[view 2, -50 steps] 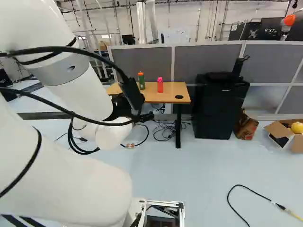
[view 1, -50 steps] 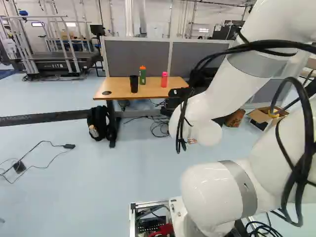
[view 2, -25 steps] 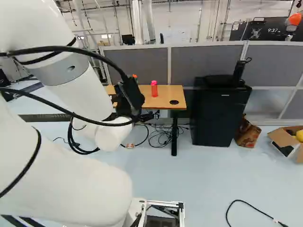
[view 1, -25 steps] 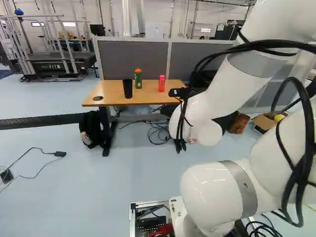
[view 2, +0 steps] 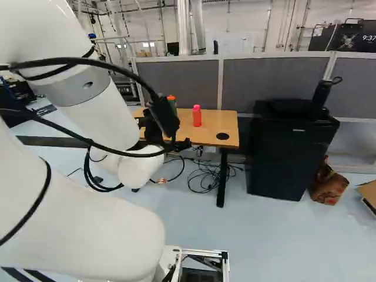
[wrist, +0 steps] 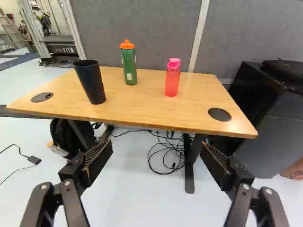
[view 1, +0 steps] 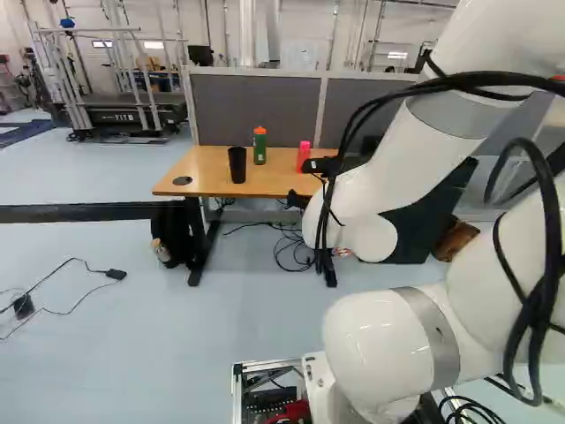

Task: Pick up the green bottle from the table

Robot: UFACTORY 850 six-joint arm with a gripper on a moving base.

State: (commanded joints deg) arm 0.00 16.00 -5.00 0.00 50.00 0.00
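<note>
The white arm (view 2: 94, 117) rises across the left of the right base view and covers the front left corner of the tabletop (view 2: 211, 132). An upright pink bottle (view 2: 197, 116) stands in from the back edge of the tabletop. To its left, the green bottle (view 2: 173, 104) shows its orange cap and upper part, the rest hidden behind black parts on the arm. A round black disc (view 2: 222, 136) lies near the front right corner. Below the right edge, a dark leg (view 2: 222, 179) reaches the floor (view 2: 264, 235) beside tangled cables (view 2: 204, 176). Beyond that edge stand a black cabinet (view 2: 291, 155) and a brown bag (view 2: 329, 183); grey partitions (view 2: 276, 82) run behind.
</note>
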